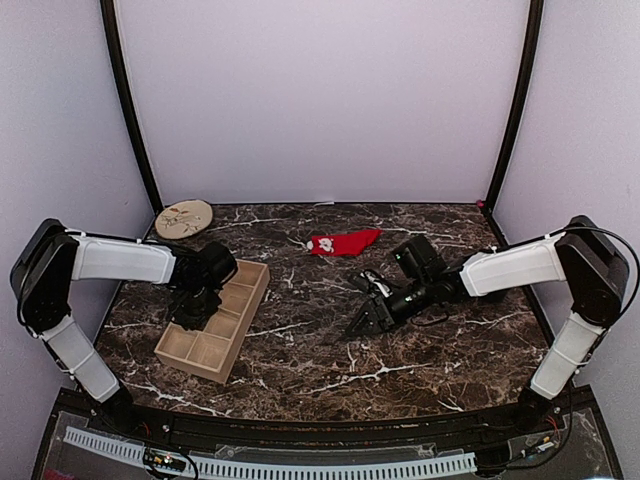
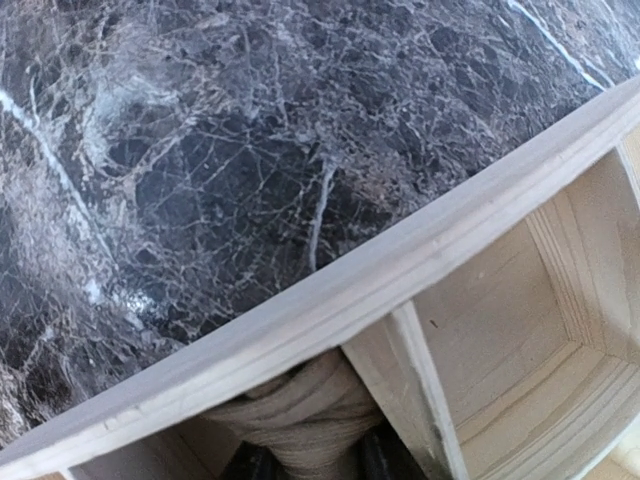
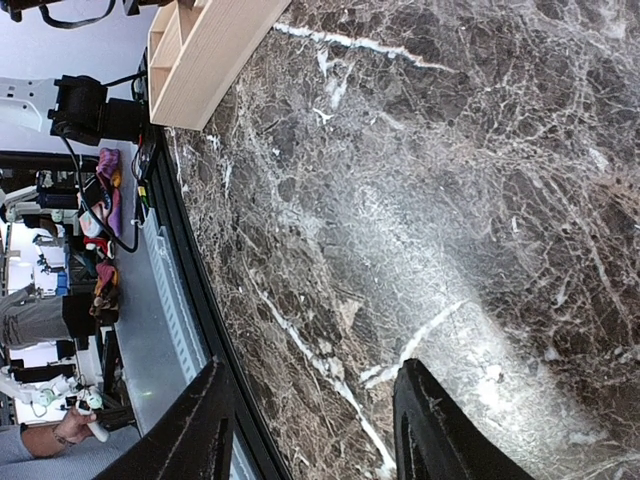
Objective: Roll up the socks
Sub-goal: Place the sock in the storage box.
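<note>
The tan-brown sock (image 2: pixel 312 415) is rolled into a bundle and sits between my left gripper's dark fingers (image 2: pixel 385 462), low inside a compartment of the wooden tray (image 2: pixel 350 290). In the top view my left gripper (image 1: pixel 193 312) reaches down into the tray (image 1: pixel 250 298) and hides the tan sock. The red sock (image 1: pixel 343 243) with a small white patch lies flat at the back middle of the table. My right gripper (image 1: pixel 364 320) is open and empty, just above bare table in front of the red sock. It also shows in the right wrist view (image 3: pixel 320 440).
A round pale disc (image 1: pixel 183 218) with a drawing lies at the back left corner. The tray has several compartments and lies slanted on the left; its end shows in the right wrist view (image 3: pixel 210 50). The table's near edge (image 3: pixel 195 300) runs close to the right gripper.
</note>
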You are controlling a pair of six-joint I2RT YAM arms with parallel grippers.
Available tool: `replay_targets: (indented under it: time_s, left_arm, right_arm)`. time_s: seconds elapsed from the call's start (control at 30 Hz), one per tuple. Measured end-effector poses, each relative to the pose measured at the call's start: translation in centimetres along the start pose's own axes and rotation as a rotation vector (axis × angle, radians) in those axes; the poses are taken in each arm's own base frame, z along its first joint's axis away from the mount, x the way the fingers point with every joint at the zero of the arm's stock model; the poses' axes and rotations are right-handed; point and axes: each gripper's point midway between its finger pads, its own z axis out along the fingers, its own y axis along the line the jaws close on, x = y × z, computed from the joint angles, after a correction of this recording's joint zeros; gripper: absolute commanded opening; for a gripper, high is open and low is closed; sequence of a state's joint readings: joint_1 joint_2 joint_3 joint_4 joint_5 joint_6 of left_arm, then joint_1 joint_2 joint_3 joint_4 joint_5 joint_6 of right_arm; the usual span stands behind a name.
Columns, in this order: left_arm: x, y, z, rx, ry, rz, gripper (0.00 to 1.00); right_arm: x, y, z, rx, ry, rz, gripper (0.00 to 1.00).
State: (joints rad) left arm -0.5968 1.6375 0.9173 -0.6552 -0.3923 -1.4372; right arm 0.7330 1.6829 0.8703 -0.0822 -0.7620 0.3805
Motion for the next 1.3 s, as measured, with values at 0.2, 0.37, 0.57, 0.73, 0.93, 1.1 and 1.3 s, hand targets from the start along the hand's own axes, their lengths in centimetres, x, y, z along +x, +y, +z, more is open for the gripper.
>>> replay_targets:
  time_s: [0.2,0.37,0.57,0.73,0.93,1.1,1.3]
  left_arm:
    - [0.1,-0.3,-1.1,0.037,0.047,-0.026,0.47]
    - [0.3,-0.4,-1.3,0.043,0.062,-0.024,0.49]
    - [0.2,-0.3,-1.9,0.052,0.067,-0.022,0.5]
    - [-0.1,-0.3,-2.5,0.069,0.06,-0.025,0.51]
    - [-0.9,-1.1,-3.7,0.099,0.047,-0.027,0.51]
    - [-1.7,-2.1,-5.3,0.151,0.031,-0.032,0.51]
    - [-3.2,-4.3,-9.0,0.27,-0.058,0.062,0.44]
  right_arm:
    - [-0.6,0.3,0.0,-0.003,-0.008,-0.005,0.51]
    - [-1.1,0.6,0.2,-0.006,-0.011,-0.014,0.51]
    - [-1.0,0.6,0.7,-0.008,-0.003,-0.013,0.51]
    - [-1.1,0.5,1.1,-0.009,0.005,-0.01,0.51]
    - [-1.2,0.5,1.4,-0.01,0.009,-0.011,0.51]
    - [-1.5,0.5,1.4,-0.01,0.006,-0.015,0.51]
    - [-2.4,0.1,1.4,0.031,-0.018,-0.023,0.51]
